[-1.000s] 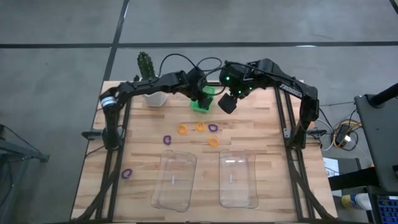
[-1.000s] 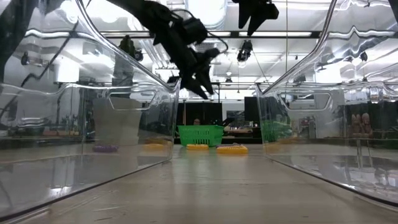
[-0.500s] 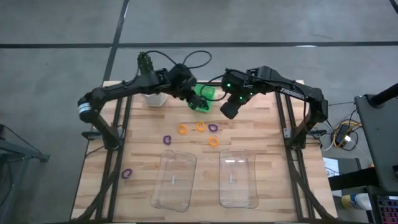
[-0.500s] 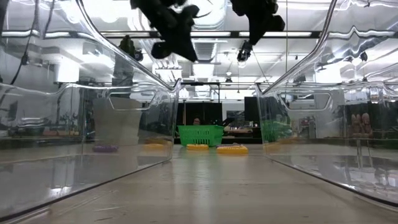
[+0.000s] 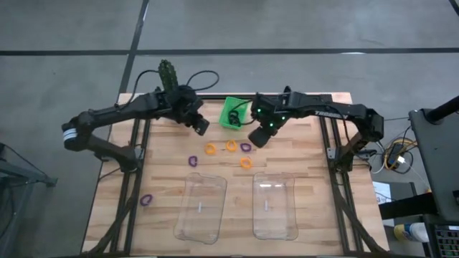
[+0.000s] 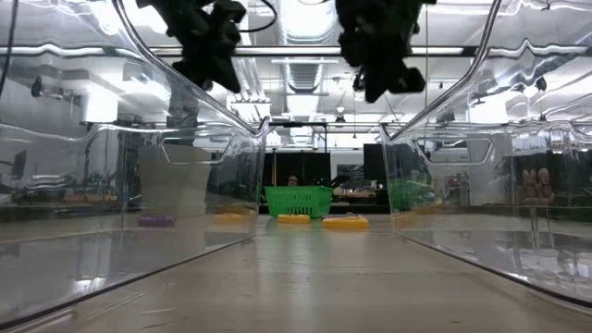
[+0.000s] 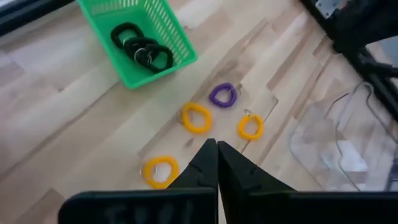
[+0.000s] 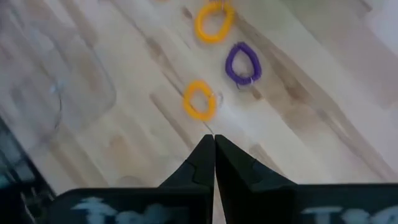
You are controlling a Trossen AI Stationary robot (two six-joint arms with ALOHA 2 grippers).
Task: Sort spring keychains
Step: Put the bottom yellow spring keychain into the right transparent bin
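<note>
Several spring keychains lie flat on the wooden table: orange ones point(image 5: 210, 149) point(image 5: 232, 145) point(image 5: 246, 163) and purple ones point(image 5: 246, 147) point(image 5: 193, 160) point(image 5: 146, 200). Black ones point(image 7: 140, 50) lie in the green basket point(image 5: 233, 113). My left gripper point(image 5: 201, 127) hovers shut left of the basket, above the orange keychains point(image 7: 196, 117). My right gripper point(image 5: 257, 136) hovers shut just right of the purple keychain point(image 8: 242, 62) and an orange one point(image 8: 199, 99). Both are raised clear of the table, with nothing between their fingers.
Two clear trays point(image 5: 201, 206) point(image 5: 274, 205) stand side by side near the table's front edge. A cactus in a white pot point(image 5: 168, 75) stands at the far left corner. Black cables loop behind the basket.
My left gripper has drawn back from over the green basket toward the table's left edge and has risen, leaving the basket uncovered. My right gripper has come a little toward the near edge and lower, closer to the keychains in the middle.
</note>
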